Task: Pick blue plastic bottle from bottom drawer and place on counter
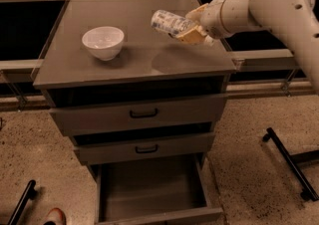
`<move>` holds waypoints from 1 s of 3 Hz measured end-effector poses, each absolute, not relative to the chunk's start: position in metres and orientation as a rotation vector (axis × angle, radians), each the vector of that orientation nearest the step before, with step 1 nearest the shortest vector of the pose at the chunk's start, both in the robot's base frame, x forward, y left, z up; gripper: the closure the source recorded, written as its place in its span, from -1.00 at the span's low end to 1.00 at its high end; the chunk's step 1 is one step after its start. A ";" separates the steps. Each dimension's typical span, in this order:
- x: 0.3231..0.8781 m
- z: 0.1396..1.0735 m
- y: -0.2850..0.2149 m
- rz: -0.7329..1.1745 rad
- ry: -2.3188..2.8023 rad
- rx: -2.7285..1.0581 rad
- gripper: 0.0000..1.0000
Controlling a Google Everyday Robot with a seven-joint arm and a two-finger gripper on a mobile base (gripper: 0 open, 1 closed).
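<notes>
The blue plastic bottle [168,23] is held lying sideways in the air over the right part of the counter [134,55], its free end pointing left. My gripper [193,24] comes in from the right on a white arm and is shut on the bottle's right end. The bottle casts a shadow on the counter below it. The bottom drawer [152,189] is pulled open at the foot of the cabinet and its floor shows nothing in it.
A white bowl [103,42] stands on the left part of the counter. Two shut drawers with black handles [143,114] sit above the open one. Black legs [289,162] lie on the floor at right. A shoe tip [54,216] shows at bottom left.
</notes>
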State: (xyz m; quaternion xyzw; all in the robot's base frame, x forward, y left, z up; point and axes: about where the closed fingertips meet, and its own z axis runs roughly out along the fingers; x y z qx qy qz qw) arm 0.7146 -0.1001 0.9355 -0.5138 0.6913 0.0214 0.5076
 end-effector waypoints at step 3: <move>0.731 0.886 -0.101 0.338 1.909 -0.927 -0.30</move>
